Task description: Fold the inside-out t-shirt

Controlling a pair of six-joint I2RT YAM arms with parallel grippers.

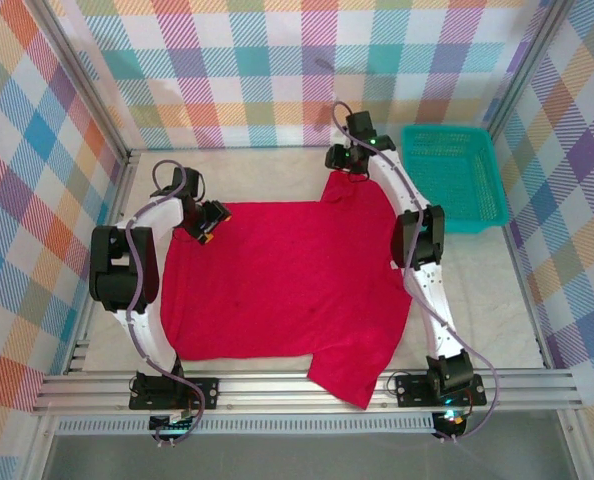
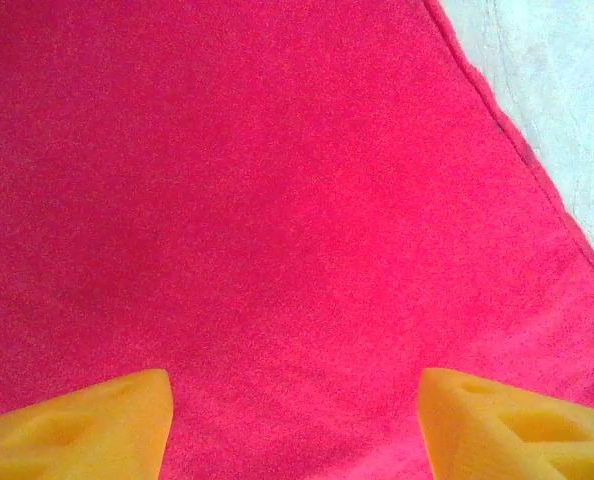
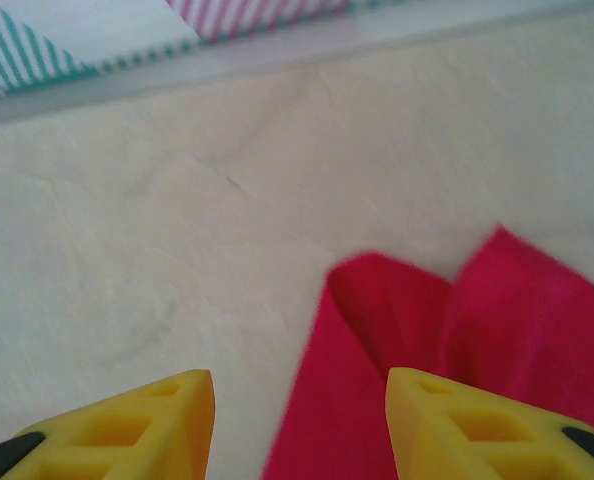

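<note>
The inside-out t-shirt (image 1: 287, 280), plain bright red, lies spread flat on the table, with one sleeve hanging toward the near edge. My left gripper (image 1: 209, 225) hovers at the shirt's far-left corner. In the left wrist view its yellow fingers (image 2: 87, 425) stand wide apart over smooth red cloth (image 2: 277, 200), open and holding nothing. My right gripper (image 1: 342, 165) is at the shirt's far-right corner. In the right wrist view it is open (image 3: 297, 415), and a raised fold of red cloth (image 3: 377, 330) lies between the fingers, closer to the right one.
A teal plastic basket (image 1: 452, 175) stands at the back right of the table, beside the right arm. Bare pale tabletop (image 3: 177, 200) runs beyond the shirt's far edge to the checked back wall (image 1: 297, 70). A metal rail (image 1: 307, 385) borders the near edge.
</note>
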